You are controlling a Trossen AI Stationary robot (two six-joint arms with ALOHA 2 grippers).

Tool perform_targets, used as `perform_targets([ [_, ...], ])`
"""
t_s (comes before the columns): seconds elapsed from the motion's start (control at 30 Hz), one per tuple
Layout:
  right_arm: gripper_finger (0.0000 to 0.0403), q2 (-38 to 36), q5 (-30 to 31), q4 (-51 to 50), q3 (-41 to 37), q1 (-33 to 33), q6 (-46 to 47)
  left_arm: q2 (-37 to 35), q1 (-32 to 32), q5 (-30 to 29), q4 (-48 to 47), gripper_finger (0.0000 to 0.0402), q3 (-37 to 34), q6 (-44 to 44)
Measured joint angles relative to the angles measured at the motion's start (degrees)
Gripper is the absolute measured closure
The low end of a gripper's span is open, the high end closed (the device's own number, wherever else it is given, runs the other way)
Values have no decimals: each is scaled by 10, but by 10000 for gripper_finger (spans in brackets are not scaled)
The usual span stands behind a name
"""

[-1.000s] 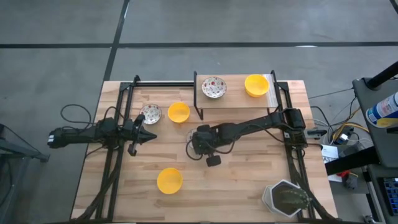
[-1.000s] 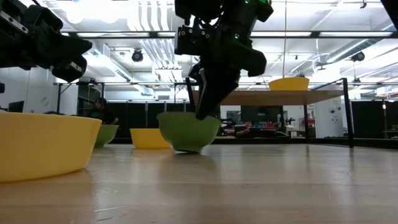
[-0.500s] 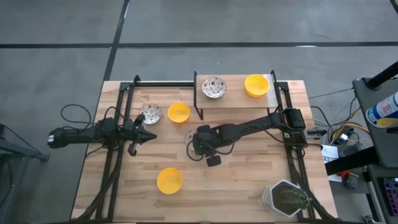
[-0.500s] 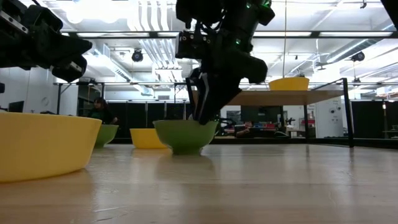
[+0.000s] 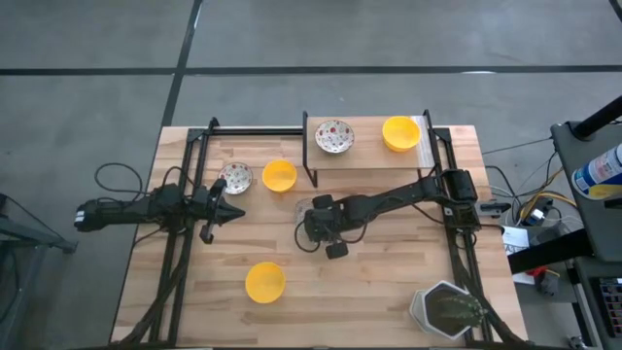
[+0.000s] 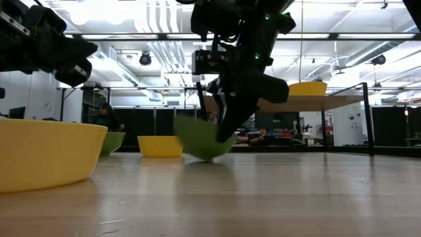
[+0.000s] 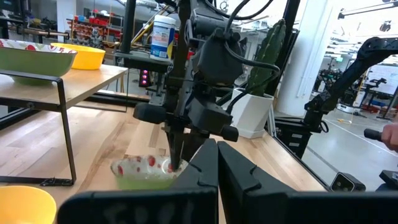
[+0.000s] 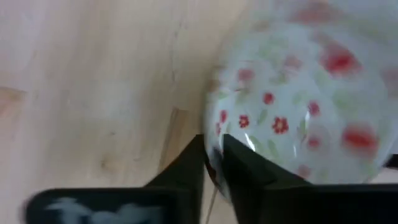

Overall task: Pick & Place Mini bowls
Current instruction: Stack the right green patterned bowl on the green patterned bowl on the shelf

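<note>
My right gripper (image 6: 225, 135) reaches to the table's middle and is shut on a white bowl with red dots and a green outside (image 6: 200, 139), which stands tilted. In the high view the arm's wrist covers that bowl. My left gripper (image 5: 236, 209) hovers shut at the left, pointing right. Another speckled bowl (image 5: 235, 177) and a yellow bowl (image 5: 279, 176) sit on the table beyond it. A yellow bowl (image 5: 264, 282) sits near the front edge. One speckled bowl (image 5: 333, 136) and one yellow bowl (image 5: 399, 133) rest on a raised shelf (image 5: 364, 156). My right gripper pinches the speckled bowl's rim (image 8: 217, 134), one finger (image 8: 239, 168) inside the bowl and the other finger (image 8: 186, 165) outside. It comes from above, pointing down. The bowl is tilted in the hold, and its underside (image 6: 209, 158) looks to be on the table.
A grey hexagonal plant pot (image 5: 445, 309) stands at the near right corner. Black frame rails (image 5: 190, 175) run along both sides of the table. The shelf's legs (image 5: 309, 167) stand just beyond the right gripper. Bare wood (image 5: 389, 272) lies at the near centre.
The right gripper has shifted slightly toward the table's right and near side while staying on the bowl's rim. The speckled bowl sat level half a second ago and is now tipped to one side. The left arm has kept still.
</note>
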Motion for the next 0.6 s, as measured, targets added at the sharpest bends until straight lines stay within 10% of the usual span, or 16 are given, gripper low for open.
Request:
perform_targets([
  [0.6, 393, -7, 1, -273, 174, 25, 6, 0, 0, 0, 0, 402, 0, 0],
])
